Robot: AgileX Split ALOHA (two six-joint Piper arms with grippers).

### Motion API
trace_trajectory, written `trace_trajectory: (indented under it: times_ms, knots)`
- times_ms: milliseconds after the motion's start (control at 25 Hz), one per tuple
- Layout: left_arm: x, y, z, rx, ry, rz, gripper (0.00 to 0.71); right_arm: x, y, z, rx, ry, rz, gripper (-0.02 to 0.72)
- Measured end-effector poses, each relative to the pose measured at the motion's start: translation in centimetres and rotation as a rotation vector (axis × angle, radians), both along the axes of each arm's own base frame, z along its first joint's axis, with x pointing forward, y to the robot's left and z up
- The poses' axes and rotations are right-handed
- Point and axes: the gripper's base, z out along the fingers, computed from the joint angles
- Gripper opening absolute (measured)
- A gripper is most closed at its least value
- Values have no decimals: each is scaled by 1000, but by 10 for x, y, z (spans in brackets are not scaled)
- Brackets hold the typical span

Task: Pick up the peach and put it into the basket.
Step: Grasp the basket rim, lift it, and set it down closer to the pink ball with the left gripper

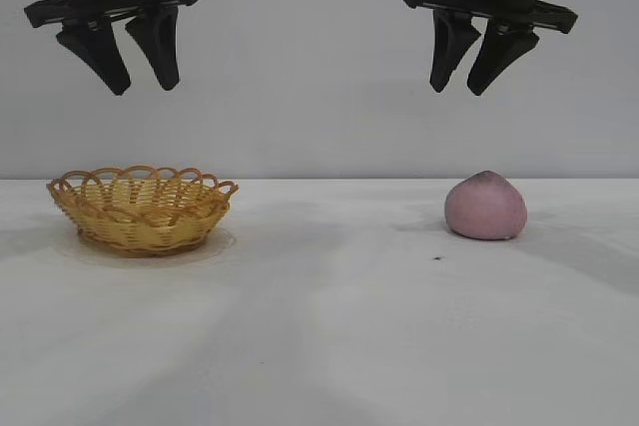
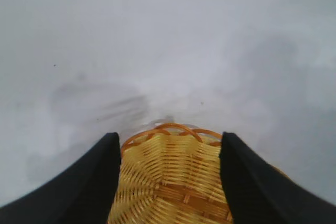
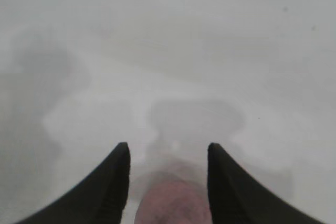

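Only the peach (image 3: 170,203) top shows between right hand (image 3: 168,153) fingers.

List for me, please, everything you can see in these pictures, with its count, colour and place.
basket: one, yellow-orange wicker, on the table at the exterior view's left, empty as far as can be seen.
peach: one, dusty pink, on the table at the exterior view's right, well apart from the basket.
table: one, white, under both things.
wall: one, pale grey, behind the table.
left gripper: one, black, open, holding nothing, high above the basket.
right gripper: one, black, open, holding nothing, high above the peach.
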Motion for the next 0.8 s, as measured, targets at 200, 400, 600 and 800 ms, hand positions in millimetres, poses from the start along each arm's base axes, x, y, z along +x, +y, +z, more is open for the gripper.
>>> trace_trajectory:
  times_ms: [200, 400, 600, 800]
  knots:
    - [0, 0, 0, 0, 0, 0, 407, 0, 0, 0, 0, 0, 0, 288]
    - [0, 0, 0, 0, 0, 0, 407, 0, 0, 0, 0, 0, 0, 288]
    - [0, 0, 0, 0, 0, 0, 407, 0, 0, 0, 0, 0, 0, 288]
    - [-1, 0, -1, 7, 8, -3, 407, 0, 0, 0, 0, 0, 0, 288]
